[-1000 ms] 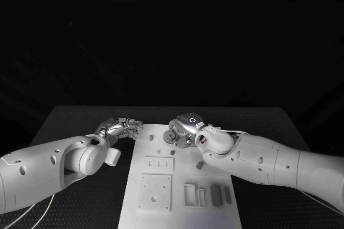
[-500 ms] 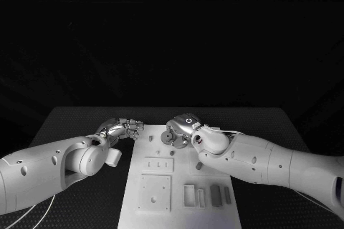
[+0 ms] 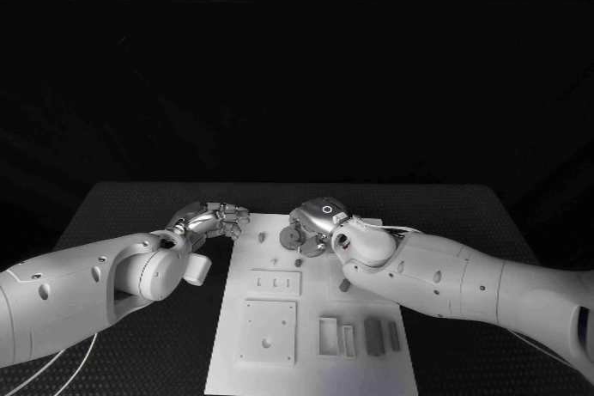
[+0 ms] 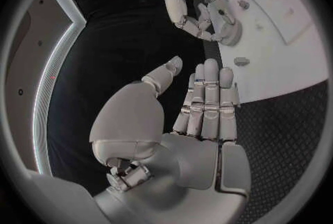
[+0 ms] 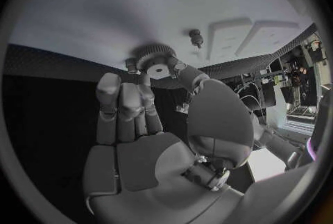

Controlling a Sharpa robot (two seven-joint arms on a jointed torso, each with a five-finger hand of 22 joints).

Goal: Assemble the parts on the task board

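You've got the silver right hand [image 3: 312,227] pinching a round grey toothed gear [image 5: 155,61] over the far end of the flat white task board [image 3: 310,362], while the left hand [image 3: 213,220] hovers empty beside it, fingers loosely together.

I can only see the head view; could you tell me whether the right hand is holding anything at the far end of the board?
Observer: Yes, the right wrist view shows the right hand pinching a toothed gear between thumb and fingers.
Operator: Thank you. Is anything near that gear?
Observer: A small peg stands on the task board beside it, apart from it.
Operator: And is the left hand holding anything?
Observer: No, the left wrist view shows the left hand with fingers straight, side by side, holding nothing.
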